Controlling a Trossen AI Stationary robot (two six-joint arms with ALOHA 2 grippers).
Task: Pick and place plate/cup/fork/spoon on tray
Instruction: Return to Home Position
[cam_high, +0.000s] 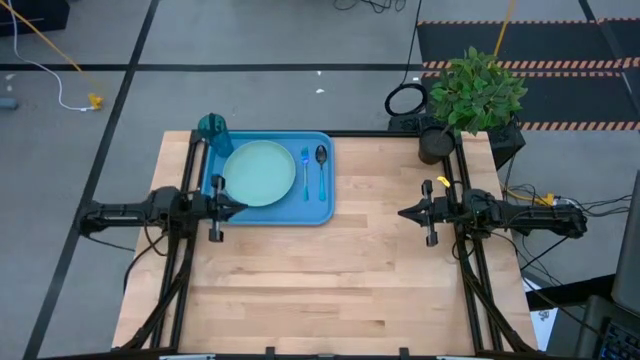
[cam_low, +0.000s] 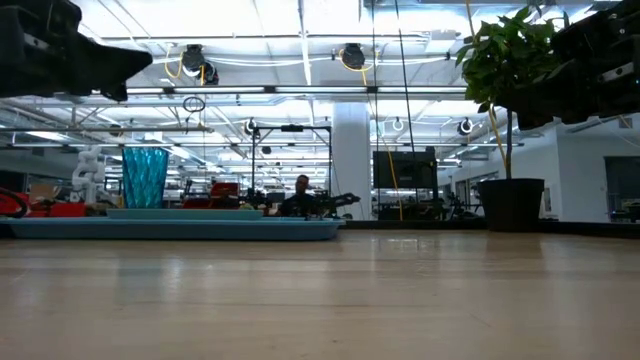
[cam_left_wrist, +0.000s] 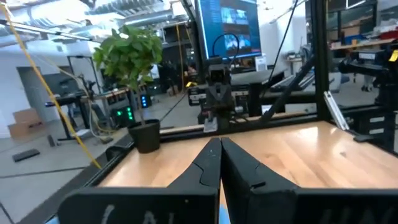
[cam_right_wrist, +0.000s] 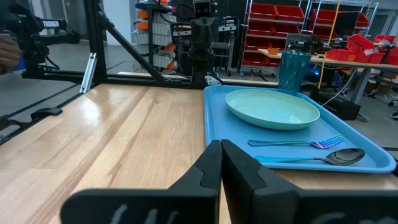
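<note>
The left gripper (cam_high: 240, 207), clenched empty, hangs at the plate's (cam_high: 260, 173) eight o'clock, seemingly above the tray (cam_high: 325, 212) rim; the right gripper (cam_high: 402, 213), likewise clenched, waits well apart at three o'clock.

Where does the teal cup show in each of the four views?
High view: the cup is at the upper left corner of the tray.
Low view: upright at left, on the tray.
Left wrist view: not in it.
Right wrist view: behind the plate, at the tray's far side.
Shared landmark: the blue tray.
</note>
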